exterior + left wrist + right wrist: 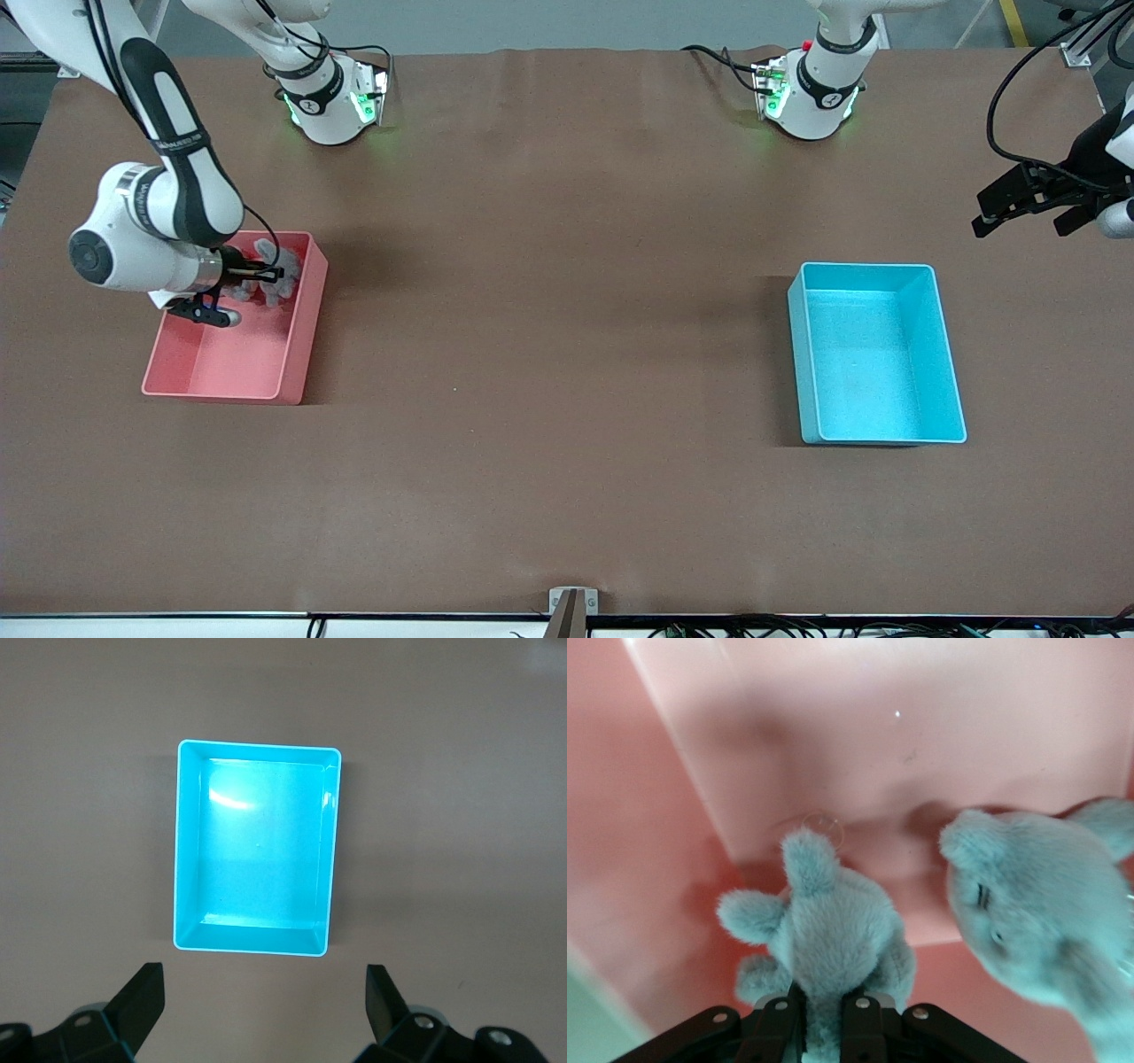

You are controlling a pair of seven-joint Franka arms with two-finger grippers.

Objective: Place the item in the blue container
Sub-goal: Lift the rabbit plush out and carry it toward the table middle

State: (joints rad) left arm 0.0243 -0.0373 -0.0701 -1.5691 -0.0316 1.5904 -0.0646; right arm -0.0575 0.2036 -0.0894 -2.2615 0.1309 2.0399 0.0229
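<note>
The light blue container (873,354) stands toward the left arm's end of the table with nothing in it; the left wrist view looks down into the blue container (257,850). A grey-blue plush toy (273,270) lies in the pink bin (297,354) toward the right arm's end. My right gripper (251,270) reaches into that bin. In the right wrist view the right gripper (823,1028) is shut on the plush toy (833,930). My left gripper (1028,221) hangs open over bare table beside the blue container, its fingers (142,997) holding nothing.
A second grey-blue plush toy (1036,921) lies in the pink bin (921,744) beside the gripped one. Brown table cover (567,354) stretches between the two bins. Both arm bases stand along the table edge farthest from the front camera.
</note>
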